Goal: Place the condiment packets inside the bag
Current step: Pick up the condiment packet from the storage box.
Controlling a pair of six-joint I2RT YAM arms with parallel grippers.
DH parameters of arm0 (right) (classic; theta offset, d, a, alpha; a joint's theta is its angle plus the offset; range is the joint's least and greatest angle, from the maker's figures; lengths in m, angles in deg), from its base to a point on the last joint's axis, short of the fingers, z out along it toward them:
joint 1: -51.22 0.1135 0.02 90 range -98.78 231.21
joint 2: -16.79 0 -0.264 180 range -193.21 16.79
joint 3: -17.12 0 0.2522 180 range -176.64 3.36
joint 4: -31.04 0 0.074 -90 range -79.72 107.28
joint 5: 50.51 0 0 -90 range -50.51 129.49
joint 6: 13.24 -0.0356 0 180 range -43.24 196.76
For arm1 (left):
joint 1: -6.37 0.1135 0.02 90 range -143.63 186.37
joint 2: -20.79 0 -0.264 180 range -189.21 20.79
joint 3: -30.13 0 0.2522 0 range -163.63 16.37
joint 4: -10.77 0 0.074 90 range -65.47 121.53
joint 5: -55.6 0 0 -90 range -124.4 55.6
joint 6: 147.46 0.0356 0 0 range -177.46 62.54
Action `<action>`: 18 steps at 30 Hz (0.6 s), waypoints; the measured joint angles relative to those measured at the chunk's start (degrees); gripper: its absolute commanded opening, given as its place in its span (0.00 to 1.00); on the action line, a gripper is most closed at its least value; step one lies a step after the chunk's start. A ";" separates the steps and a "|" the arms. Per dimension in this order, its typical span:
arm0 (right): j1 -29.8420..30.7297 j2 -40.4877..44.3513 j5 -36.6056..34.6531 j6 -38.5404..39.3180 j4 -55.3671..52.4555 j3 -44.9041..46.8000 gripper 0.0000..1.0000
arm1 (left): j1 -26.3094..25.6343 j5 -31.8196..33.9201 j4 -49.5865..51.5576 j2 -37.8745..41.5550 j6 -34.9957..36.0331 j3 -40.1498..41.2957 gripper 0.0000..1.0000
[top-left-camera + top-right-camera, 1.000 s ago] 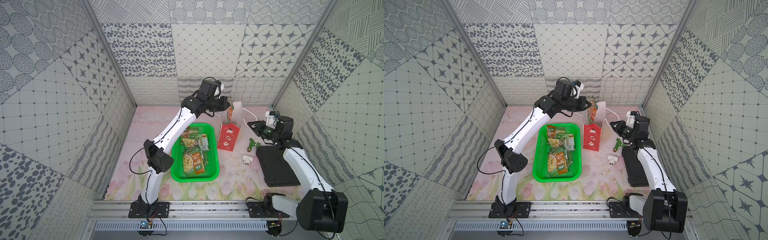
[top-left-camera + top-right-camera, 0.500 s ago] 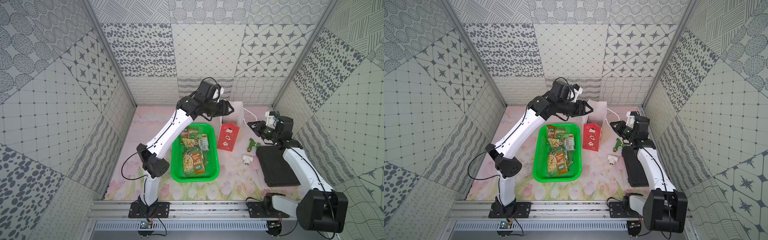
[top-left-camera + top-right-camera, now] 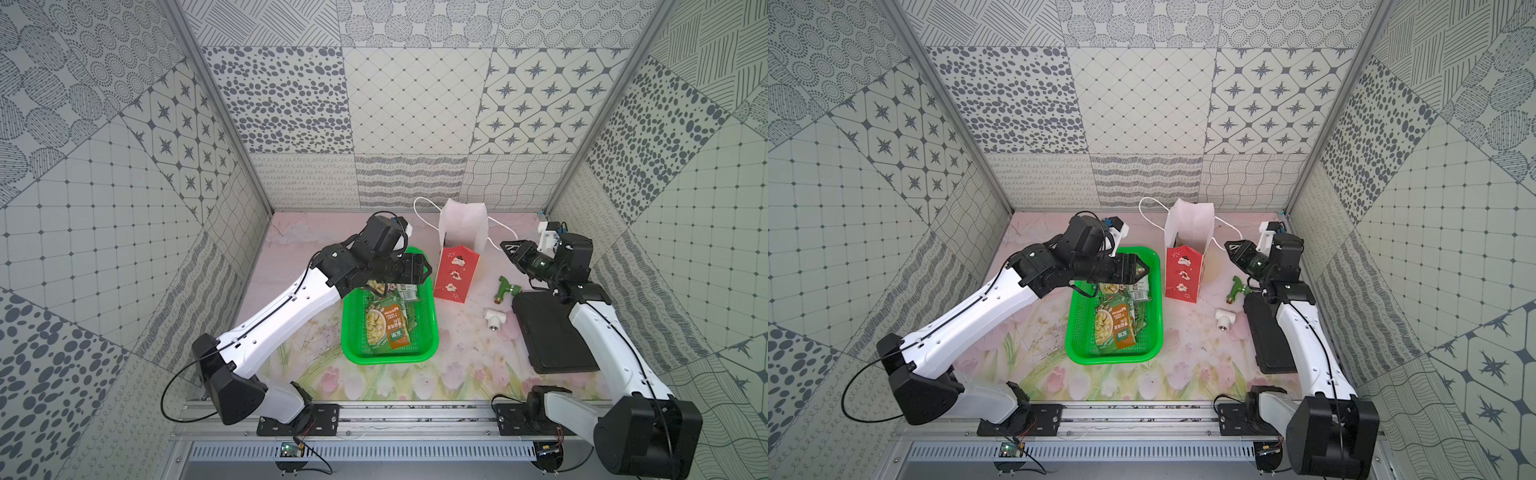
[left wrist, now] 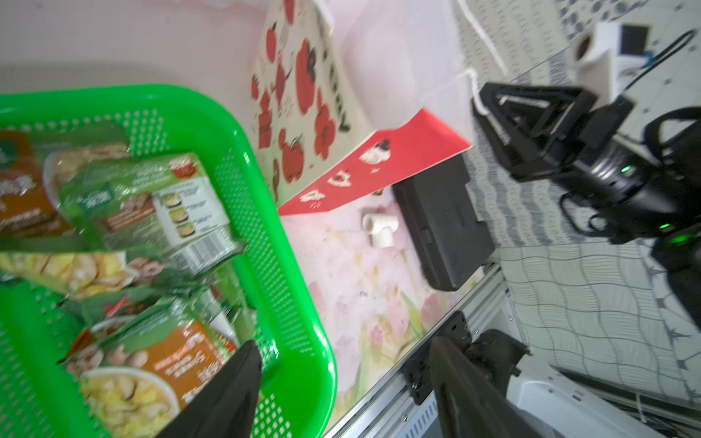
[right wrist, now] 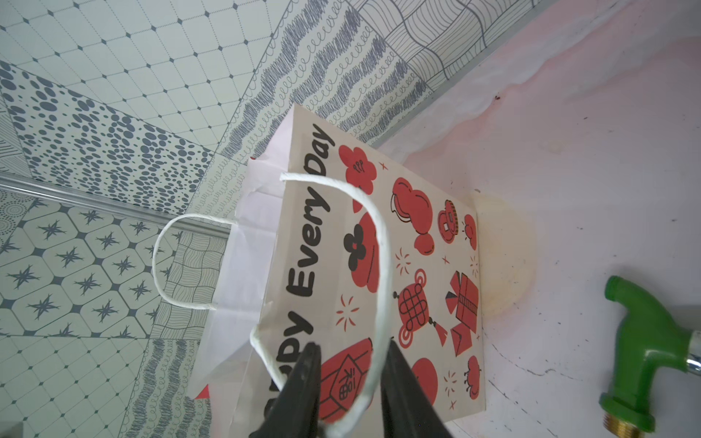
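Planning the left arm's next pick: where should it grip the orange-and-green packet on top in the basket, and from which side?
Probably come straight down with the left pincer and pinch the long edge on its orange side. The packet lies flat, face up, in the green basket, and that edge rests on other packets, not the floor.

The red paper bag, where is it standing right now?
In a top view the bag stands upright toward the back of the table, between the green basket and the right gripper.
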 measured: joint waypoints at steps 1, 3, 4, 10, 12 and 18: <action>0.00 -0.02 -0.61 0.02 -0.44 0.11 0.31 | -0.02 0.61 -0.33 1.22 -0.35 2.25 0.74; -0.07 -0.02 -1.51 0.04 -1.27 0.24 0.33 | -0.11 2.38 -1.16 3.85 -0.96 7.48 0.74; -0.09 -0.02 -1.88 0.07 -1.57 0.28 0.34 | -0.15 3.08 -1.42 4.76 -1.44 9.51 0.74; -0.11 -0.02 -2.23 0.20 -1.92 0.31 0.41 | -0.74 7.74 -1.84 6.62 -3.69 17.40 0.73; -0.11 -0.02 -2.16 0.24 -1.92 0.31 0.43 | -1.03 9.07 -1.99 6.38 -4.55 19.08 0.72; -0.09 -0.02 -1.29 0.22 -1.81 0.31 0.49 | -1.79 12.48 -2.21 4.22 -6.91 22.60 0.70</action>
